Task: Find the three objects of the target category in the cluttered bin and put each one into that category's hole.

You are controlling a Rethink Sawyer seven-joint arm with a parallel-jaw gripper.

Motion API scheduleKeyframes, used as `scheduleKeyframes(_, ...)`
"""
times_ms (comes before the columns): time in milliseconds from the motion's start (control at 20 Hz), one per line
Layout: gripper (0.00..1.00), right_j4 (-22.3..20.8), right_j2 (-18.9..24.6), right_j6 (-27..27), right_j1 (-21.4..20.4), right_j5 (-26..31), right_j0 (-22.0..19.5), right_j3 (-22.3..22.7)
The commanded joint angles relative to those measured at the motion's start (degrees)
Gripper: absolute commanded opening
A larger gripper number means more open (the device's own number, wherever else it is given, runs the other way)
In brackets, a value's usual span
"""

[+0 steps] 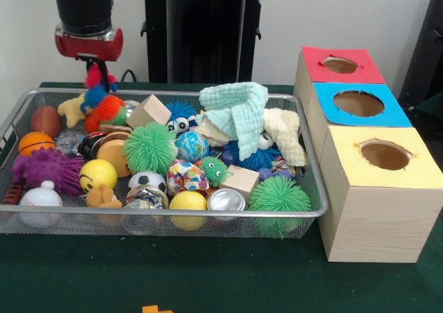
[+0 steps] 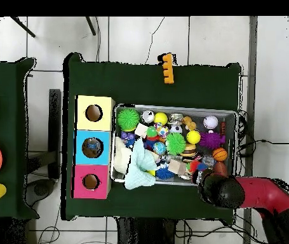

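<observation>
- Stage: wire-mesh metal bin (image 1: pixel 21 112) is sitting packed to the rim on the green felt surface (image 1: pixel 208 271). Judging by that, sorting is looking early; most or all of 3 picks are remaining.
- Target category isn't stated, so which 3 objs count can't be told. All candidates are lying in the bin or held above it.
- Holes: red-topped wooden box (image 1: pixel 360 69), blue-topped wooden box (image 1: pixel 387 105) and yellow-topped wooden box (image 1: pixel 415 164) are standing in a row just beside the bin. Each is showing a round cut hole; contents aren't visible.
- Pincer (image 1: pixel 95 64) is hanging over the bin's far corner, holding a multicoloured furry toy (image 1: pixel 100 102). Wide or narrow: can't tell. The toy is visibly being carried.
- Materials, soft: mint-green knitted cloth (image 1: pixel 239 109) is draping over the pile, w/ a cream waffle cloth (image 1: pixel 285 134) beside it.
- Rubbery: green spiky ball (image 1: pixel 149 147) and purple spiky toy (image 1: pixel 48 167) are looking squashy.
- Hard: pale wooden cube (image 1: pixel 149 110), shiny metal can (image 1: pixel 226 199).
- Smooth round: yellow smiley ball (image 1: pixel 97 175), white baseball (image 1: pixel 40 199).
</observation>
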Motion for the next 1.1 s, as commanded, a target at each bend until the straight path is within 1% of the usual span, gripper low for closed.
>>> scheduleKeyframes(50,0.00,-2.59,-4.91,8.48,2.80,-7.27,4.57,4.69)
scheduleKeyframes(250,0.00,-3.62,-9.36,11.07,5.18,-12.07,8.24,4.36)
scheduleKeyframes(400,0.00,-3.49,-12.76,11.68,7.35,-15.20,10.92,3.21)
scheduleKeyframes(550,0.00,-3.20,-15.93,11.50,7.59,-16.53,13.33,3.01)
scheduleKeyframes(750,0.00,-2.32,-19.95,11.68,10.68,-19.38,16.62,1.10)
scheduleKeyframes(850,0.00,-1.75,-21.49,11.10,11.11,-19.37,18.03,0.63)
scheduleKeyframes(900,0.00,-0.57,-21.72,10.81,11.40,-18.63,17.81,0.69)
scheduleKeyframes(950,0.00,-0.34,-22.19,10.40,11.29,-18.96,18.11,0.50)
scheduleKeyframes(1100,0.00,0.89,-21.31,7.95,10.94,-19.02,16.87,0.60)
